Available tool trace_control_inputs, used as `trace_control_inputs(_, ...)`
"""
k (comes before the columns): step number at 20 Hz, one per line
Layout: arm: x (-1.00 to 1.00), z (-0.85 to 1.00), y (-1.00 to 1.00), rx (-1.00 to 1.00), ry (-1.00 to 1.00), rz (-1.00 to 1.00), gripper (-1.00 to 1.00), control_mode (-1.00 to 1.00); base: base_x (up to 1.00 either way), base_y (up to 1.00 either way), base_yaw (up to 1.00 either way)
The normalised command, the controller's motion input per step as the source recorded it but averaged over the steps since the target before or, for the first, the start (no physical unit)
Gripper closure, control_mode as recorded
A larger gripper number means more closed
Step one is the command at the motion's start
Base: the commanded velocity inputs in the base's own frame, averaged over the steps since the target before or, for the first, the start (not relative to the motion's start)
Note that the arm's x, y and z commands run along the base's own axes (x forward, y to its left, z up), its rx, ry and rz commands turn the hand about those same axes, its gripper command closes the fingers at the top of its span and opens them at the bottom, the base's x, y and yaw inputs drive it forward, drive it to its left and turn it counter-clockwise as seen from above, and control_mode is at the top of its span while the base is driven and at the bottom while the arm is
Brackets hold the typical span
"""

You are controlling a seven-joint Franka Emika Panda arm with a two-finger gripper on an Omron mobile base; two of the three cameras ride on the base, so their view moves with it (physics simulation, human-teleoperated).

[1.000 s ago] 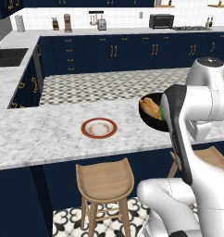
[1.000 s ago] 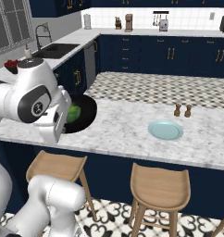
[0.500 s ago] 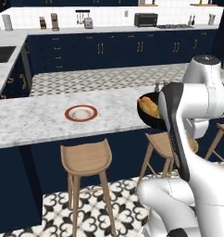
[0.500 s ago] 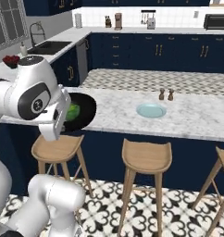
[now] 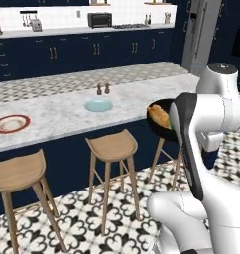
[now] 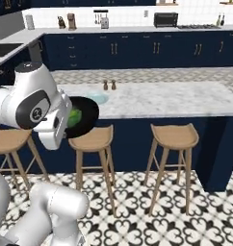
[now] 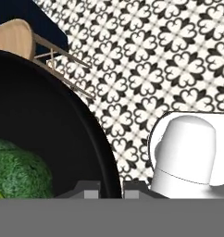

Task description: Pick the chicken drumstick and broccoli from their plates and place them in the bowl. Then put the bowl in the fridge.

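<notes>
1. The gripper (image 7: pixel 106 186) is clamped tight on the rim of the black bowl (image 7: pixel 44 125), carrying it in the air off the counter's edge, above the stools (image 5: pixel 111 147).
2. Inside sit the broccoli (image 7: pixel 17 171) and the chicken drumstick (image 5: pixel 159 117).
3. Both plates, red-rimmed (image 5: pixel 11 123) and pale blue (image 5: pixel 98 105), lie on the marble counter (image 5: pixel 57 116).
4. The fridge (image 5: pixel 201 33) stands at the far right.
</notes>
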Motion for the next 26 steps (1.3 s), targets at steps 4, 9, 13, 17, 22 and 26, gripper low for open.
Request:
trace_control_inputs(4,0.0,0.0,0.0,0.0,0.0,0.0,1.0,1.0,0.12,-1.0,-0.1)
trace_control_inputs(9,0.0,0.0,0.0,0.0,0.0,0.0,1.0,1.0,0.38,-1.0,0.0)
trace_control_inputs(13,0.0,0.0,0.0,0.0,0.0,0.0,1.0,1.0,0.59,-1.0,0.0)
trace_control_inputs(17,0.0,0.0,0.0,0.0,0.0,0.0,1.0,1.0,0.65,-1.0,0.08)
trace_control_inputs(22,0.0,0.0,0.0,0.0,0.0,0.0,1.0,1.0,0.83,-1.0,0.14)
trace_control_inputs(26,0.0,0.0,0.0,0.0,0.0,0.0,1.0,1.0,0.83,-1.0,0.18)
